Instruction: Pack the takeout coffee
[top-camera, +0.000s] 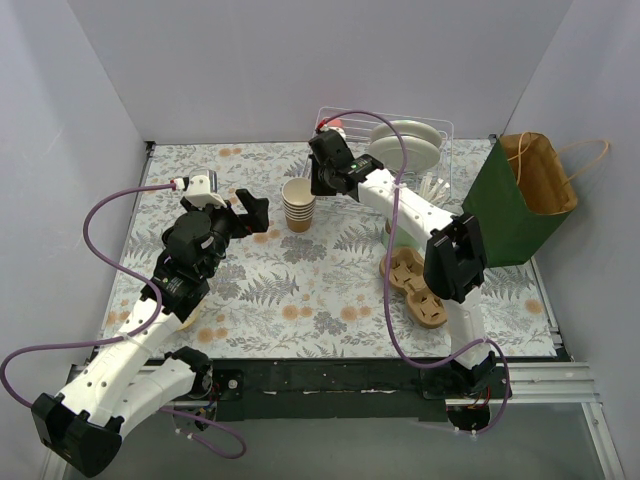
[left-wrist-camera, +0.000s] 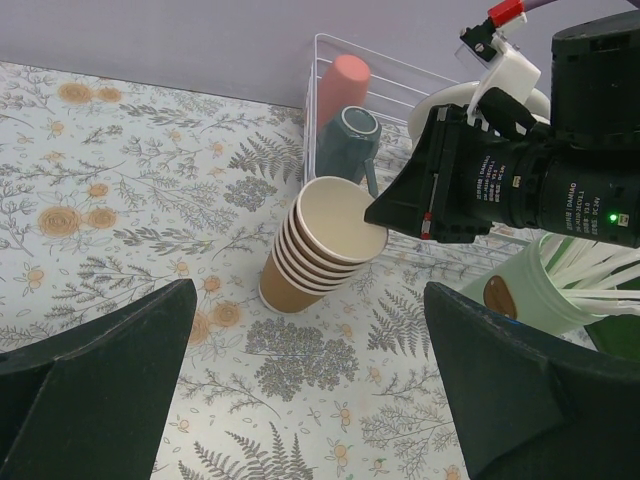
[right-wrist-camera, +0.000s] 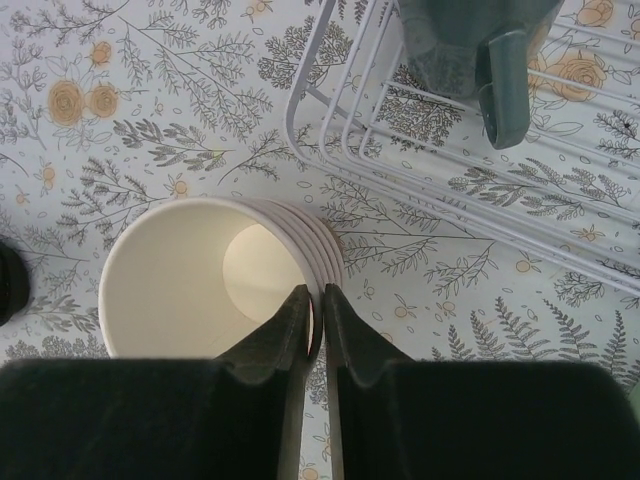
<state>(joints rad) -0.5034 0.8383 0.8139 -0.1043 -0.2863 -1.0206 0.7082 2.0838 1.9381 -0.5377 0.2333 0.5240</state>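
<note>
Okay, right gripper (right-wrist-camera: 312, 305) is down on the stack of lidless tan paper cups (top-camera: 298, 205) at mid-table. Its fingers are nearly together, clamped on the rim of the top cup (right-wrist-camera: 190, 275), one finger inside the wall and one outside. Left gripper (top-camera: 252, 214) hovers just left of the stack and points at it, fingers wide apart and holding nothing. The stack leans a bit in the left wrist view.

The takeout coffee (tan cup with black lid) does not show clearly in any view, so I can't tell where it is. A dark round shape at the left edge of the right wrist view is cut off and can't be identified.

White wire dish rack (top-camera: 445, 128) sits at the back of the table, just behind the stack. It holds white plates (top-camera: 405, 145), a pink cup (left-wrist-camera: 343, 85) and a dark teal mug (left-wrist-camera: 350, 135). Pale green holder with white utensils (left-wrist-camera: 540, 290) stands near the rack. Dark green paper bag with tan inside (top-camera: 505, 215) stands open at the right edge. Brown cardboard cup carrier (top-camera: 415, 285) lies flat on the fern-print tablecloth (top-camera: 300, 290), partly under the right arm.
</note>
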